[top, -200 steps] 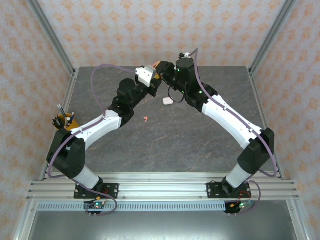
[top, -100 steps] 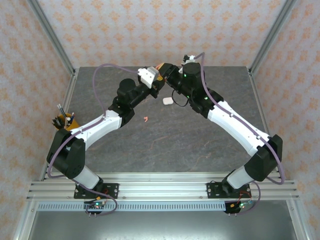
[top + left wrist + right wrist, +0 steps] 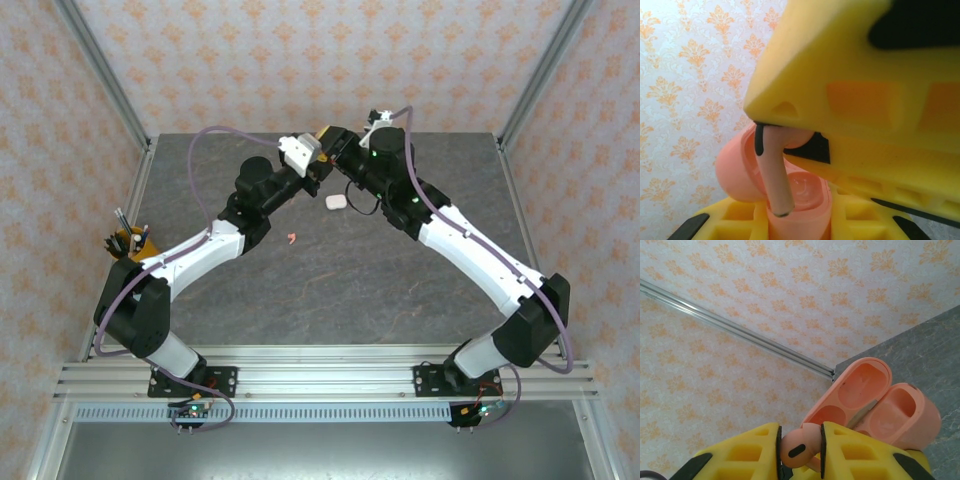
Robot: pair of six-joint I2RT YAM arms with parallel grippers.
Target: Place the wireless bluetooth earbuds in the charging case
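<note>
**Pink earbud (image 3: 796, 447) at the mouth of the open charging case (image 3: 880, 407), both held above the far centre of the worktop (image 3: 400, 290).**
The right tool (image 3: 800, 442) is closed on the head of the pink earbud. Its stem points down into the open pink case; whether they touch cannot be told. The left tool (image 3: 799, 225) is closed on the case's base. Below, a second pink earbud (image 3: 291, 238) and a small white item (image 3: 336, 202) lie apart on the worktop.
</note>
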